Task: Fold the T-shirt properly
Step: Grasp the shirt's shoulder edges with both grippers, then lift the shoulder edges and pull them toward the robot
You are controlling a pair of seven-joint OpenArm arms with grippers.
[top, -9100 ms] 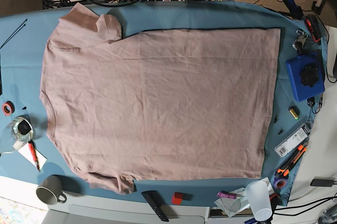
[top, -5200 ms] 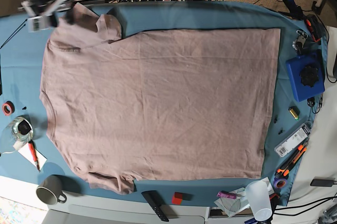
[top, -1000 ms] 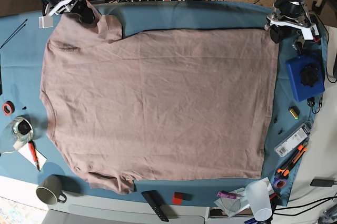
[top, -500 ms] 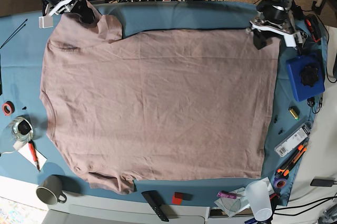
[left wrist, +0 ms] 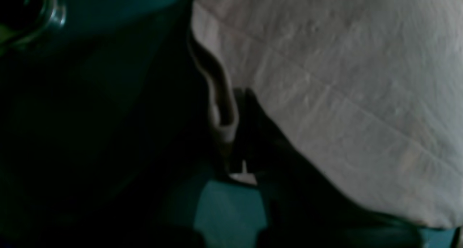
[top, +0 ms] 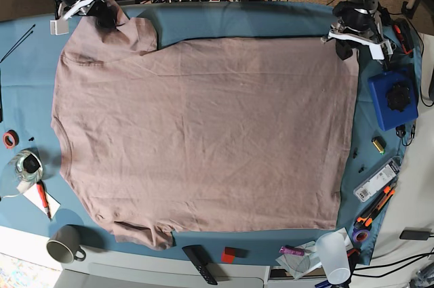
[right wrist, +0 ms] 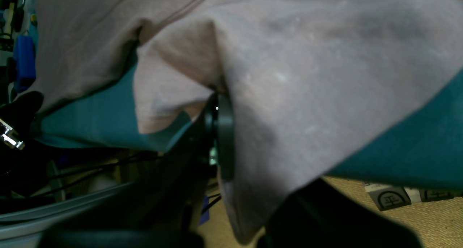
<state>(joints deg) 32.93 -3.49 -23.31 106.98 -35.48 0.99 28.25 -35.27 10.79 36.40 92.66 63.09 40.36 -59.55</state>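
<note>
The dusty pink T-shirt [top: 203,132] lies spread mostly flat on the teal table cloth [top: 237,20], collar side to the left. My left gripper [top: 344,49] is at the shirt's far right hem corner and is shut on it. In the left wrist view the hem edge [left wrist: 222,127] is pinched between the dark fingers. My right gripper [top: 108,18] is at the far left sleeve and is shut on the T-shirt. In the right wrist view the cloth [right wrist: 307,78] drapes over a black finger [right wrist: 224,132].
A blue box [top: 392,98] and small tools [top: 376,183] line the right edge. A mug [top: 64,244], a glass jar [top: 26,166] and a red tape roll [top: 9,139] sit at the left. A black remote [top: 200,264] and a plastic cup [top: 333,254] lie along the front edge.
Both grippers have shut on the shirt. The left one rose, lifting the hem corner off the table. The right one stayed at the sleeve.
</note>
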